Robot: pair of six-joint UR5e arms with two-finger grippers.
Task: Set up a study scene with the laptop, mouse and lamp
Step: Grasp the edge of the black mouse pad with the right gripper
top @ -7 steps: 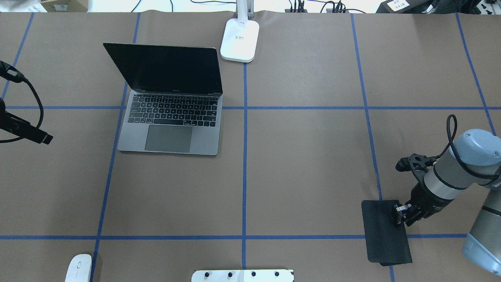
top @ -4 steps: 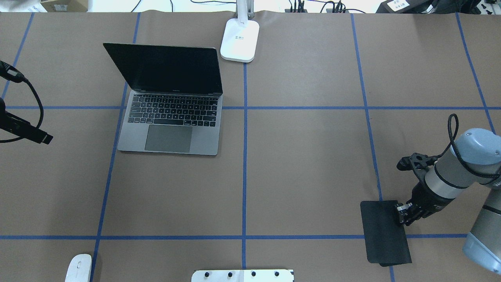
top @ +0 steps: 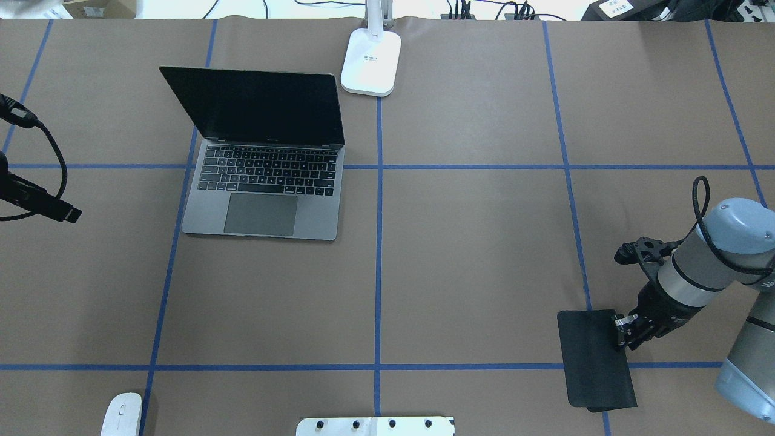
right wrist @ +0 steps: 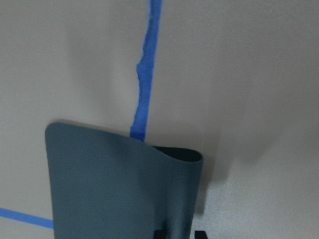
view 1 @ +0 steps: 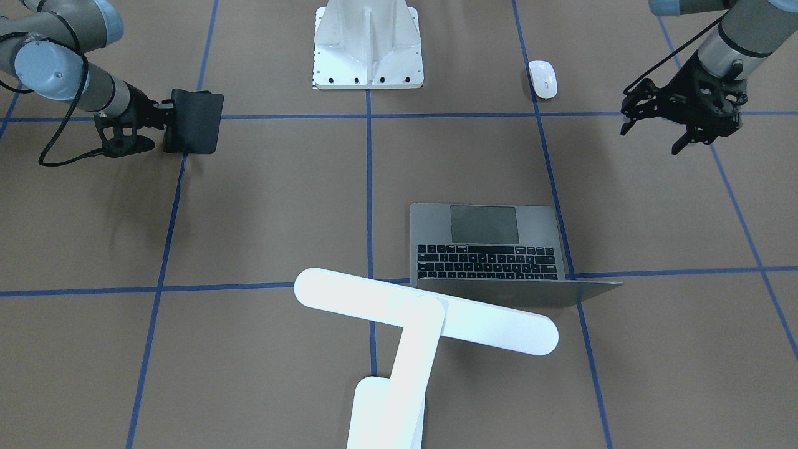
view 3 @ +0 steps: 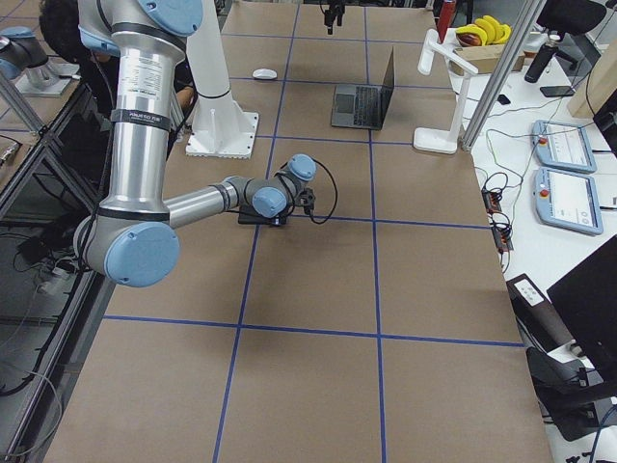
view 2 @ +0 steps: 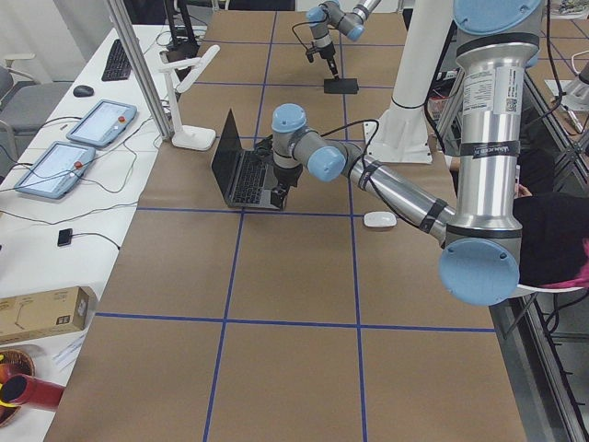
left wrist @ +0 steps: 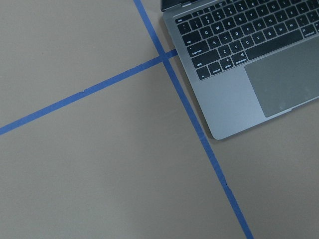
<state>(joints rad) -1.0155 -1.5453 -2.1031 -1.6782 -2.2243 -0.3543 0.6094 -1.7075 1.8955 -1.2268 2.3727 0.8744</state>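
Note:
The open grey laptop (top: 266, 200) sits at the far left of the table, also in the left wrist view (left wrist: 249, 64). The white lamp (view 1: 424, 308) stands behind it, with its base (top: 370, 60) at the far edge. The white mouse (top: 121, 415) (view 1: 542, 78) lies at the near left, apart from both grippers. My right gripper (top: 622, 332) is closing on the right edge of a flat black mouse pad (top: 590, 363); that edge curls up off the table (right wrist: 169, 164). My left gripper (view 1: 649, 138) hangs open and empty above the table, left of the laptop.
The white ribbed pedestal (view 1: 368, 43) stands at the near middle edge. Blue tape lines (top: 379, 242) divide the brown table. Cables and boxes lie beyond the far edge.
My right gripper has closed slightly. The left arm, laptop, mouse and lamp have not moved.

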